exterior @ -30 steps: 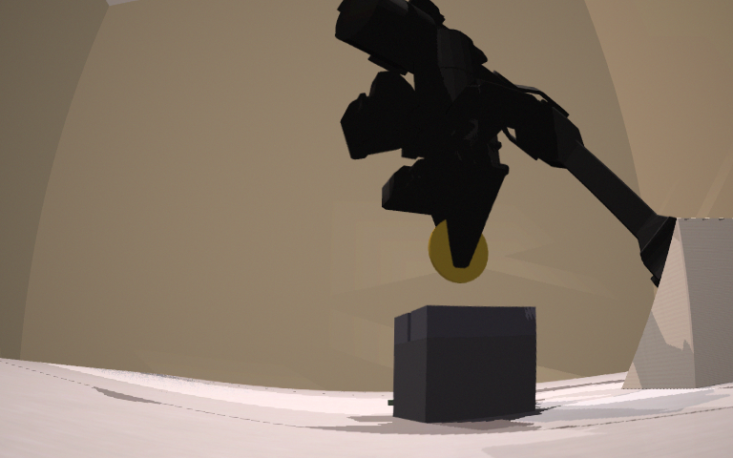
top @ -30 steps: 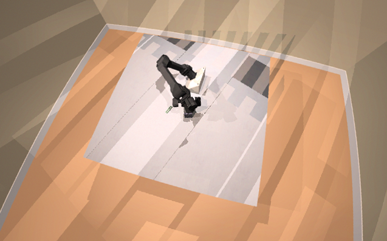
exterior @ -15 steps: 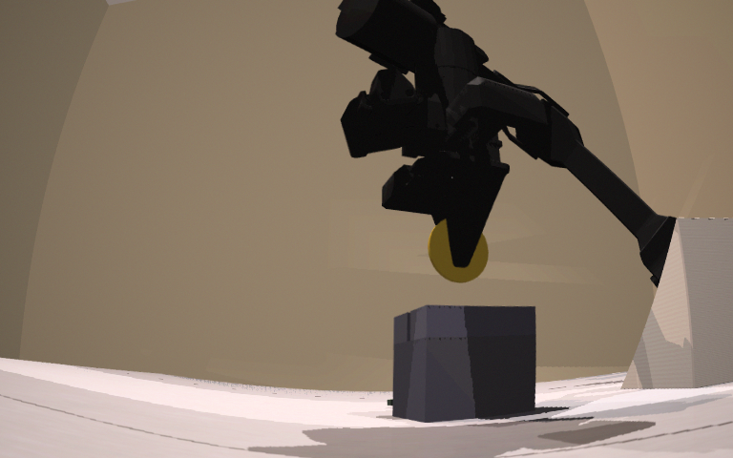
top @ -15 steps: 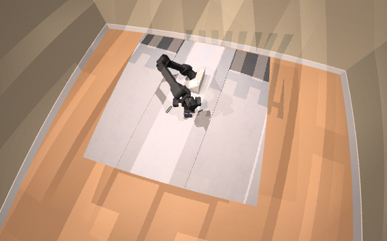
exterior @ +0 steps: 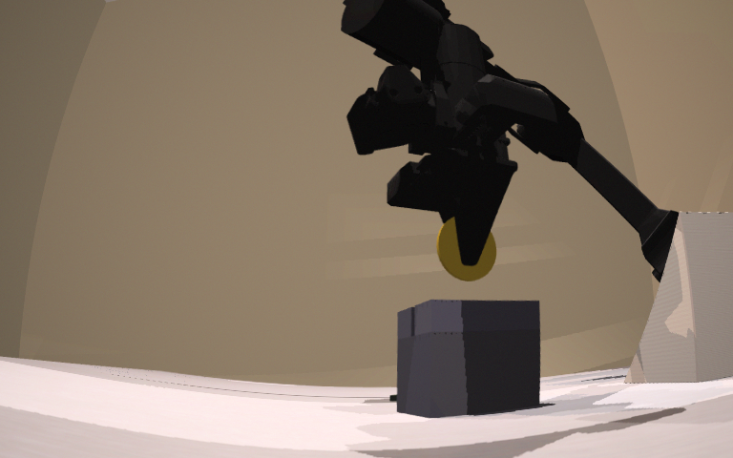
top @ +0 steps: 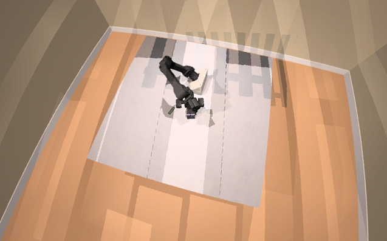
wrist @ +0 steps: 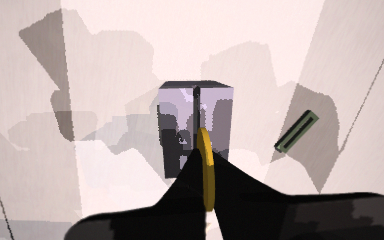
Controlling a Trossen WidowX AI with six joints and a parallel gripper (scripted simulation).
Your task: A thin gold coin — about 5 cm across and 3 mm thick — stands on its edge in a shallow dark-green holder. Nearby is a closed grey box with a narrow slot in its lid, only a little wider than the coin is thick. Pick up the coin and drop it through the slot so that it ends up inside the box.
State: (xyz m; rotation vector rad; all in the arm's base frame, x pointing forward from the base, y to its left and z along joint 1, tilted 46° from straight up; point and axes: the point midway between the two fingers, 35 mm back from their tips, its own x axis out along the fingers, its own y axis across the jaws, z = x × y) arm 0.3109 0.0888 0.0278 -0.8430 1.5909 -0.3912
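Observation:
My gripper (exterior: 469, 258) (wrist: 200, 154) is shut on the gold coin (exterior: 446, 254) (wrist: 209, 185), which stands upright on edge between the fingertips. The coin is above the grey box (exterior: 502, 356) (wrist: 220, 107) (top: 190, 116), with a gap between its lower rim and the lid in the exterior view. In the wrist view the lid's dark slot (wrist: 196, 107) runs up the picture; the coin's far end shows just right of the slot's line and the coin is slightly tilted to it. The near part of the slot is hidden. The dark-green holder (wrist: 285, 146) (top: 171, 110) is empty.
The holder lies to the right of the box in the wrist view. The arm's cream wedge-shaped base (top: 199, 83) (exterior: 713, 301) stands to the right of the box in the exterior view. Shadows of the arm fall across the pale mat (top: 129, 138).

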